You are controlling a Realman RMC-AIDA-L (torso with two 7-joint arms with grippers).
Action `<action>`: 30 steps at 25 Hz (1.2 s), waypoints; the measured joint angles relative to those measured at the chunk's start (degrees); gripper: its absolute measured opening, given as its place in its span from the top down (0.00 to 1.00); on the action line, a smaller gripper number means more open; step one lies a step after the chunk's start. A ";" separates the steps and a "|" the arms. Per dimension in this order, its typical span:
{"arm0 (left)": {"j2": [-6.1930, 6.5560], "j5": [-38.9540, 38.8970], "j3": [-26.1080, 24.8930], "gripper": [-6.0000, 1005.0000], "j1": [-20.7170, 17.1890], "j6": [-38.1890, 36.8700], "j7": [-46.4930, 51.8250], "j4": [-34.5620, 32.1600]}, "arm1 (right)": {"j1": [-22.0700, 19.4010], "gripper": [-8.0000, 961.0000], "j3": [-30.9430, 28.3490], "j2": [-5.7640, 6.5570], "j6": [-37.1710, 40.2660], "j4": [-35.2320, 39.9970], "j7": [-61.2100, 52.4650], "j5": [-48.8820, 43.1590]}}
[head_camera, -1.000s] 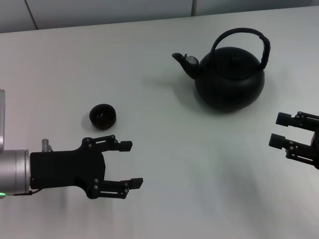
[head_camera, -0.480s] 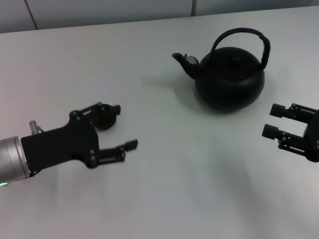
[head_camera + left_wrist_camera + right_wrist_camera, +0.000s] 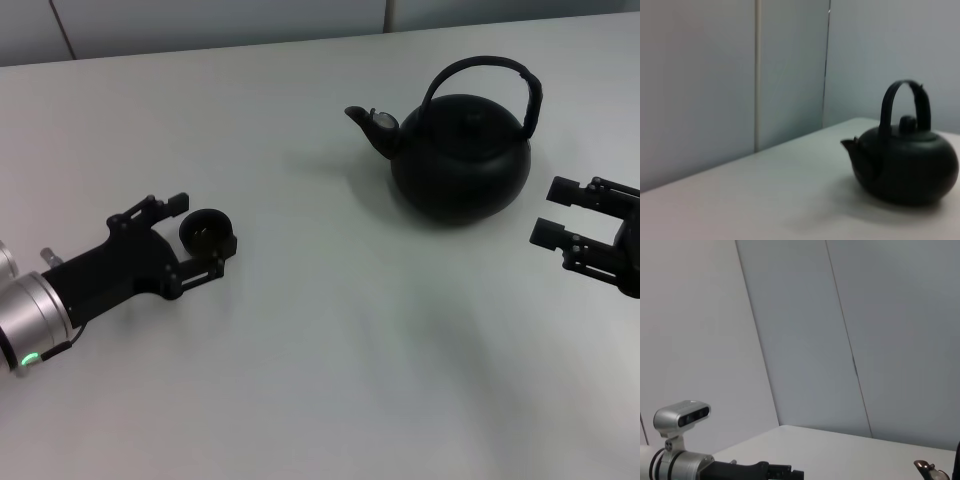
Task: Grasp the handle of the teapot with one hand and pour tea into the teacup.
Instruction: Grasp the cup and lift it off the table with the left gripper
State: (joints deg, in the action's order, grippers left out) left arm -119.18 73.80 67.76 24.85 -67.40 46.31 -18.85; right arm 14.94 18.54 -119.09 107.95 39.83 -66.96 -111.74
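The matte-black teapot (image 3: 460, 165) stands on the white table (image 3: 330, 350) right of centre, spout pointing left, its arched handle (image 3: 487, 64) upright. It also shows in the left wrist view (image 3: 905, 170), with its handle (image 3: 902, 87). The small black teacup (image 3: 208, 230) sits at the left. My left gripper (image 3: 203, 232) is open, with one finger on each side of the teacup; I cannot tell whether they touch it. My right gripper (image 3: 550, 212) is open and empty, well above the table to the right of the teapot and apart from it.
A grey panelled wall (image 3: 200, 20) runs behind the table's far edge. The left arm's wrist and camera (image 3: 682, 417) show in the right wrist view. Bare tabletop lies between the teacup and the teapot.
My left gripper has swung away from me and to the left, from open table to straddling the teacup. My right gripper shifted slightly. The teapot and teacup have not moved.
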 joint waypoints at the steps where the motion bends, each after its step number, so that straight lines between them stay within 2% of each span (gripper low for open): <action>1: 0.00 0.00 0.00 0.23 0.00 0.00 0.00 0.00 | 0.00 0.35 0.00 0.00 0.00 0.00 0.00 0.00; 7: 0.03 -0.20 -0.17 0.23 -1.96 0.71 -3.30 0.24 | 0.18 0.35 0.00 0.00 -0.11 -0.01 -0.04 0.04; 16: 0.08 -0.27 -0.14 0.25 -2.35 4.40 -3.98 0.34 | 0.60 0.35 0.00 0.00 -0.24 -0.10 -0.09 0.12; 30: 0.10 -0.33 0.04 0.27 0.37 6.23 -5.62 2.98 | 0.62 0.35 0.01 0.00 -0.22 -0.15 -0.19 0.12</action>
State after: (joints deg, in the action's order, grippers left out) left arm -119.09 73.47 67.79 25.21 -61.17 40.69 -15.88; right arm 15.56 18.55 -119.09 107.73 39.68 -67.15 -111.62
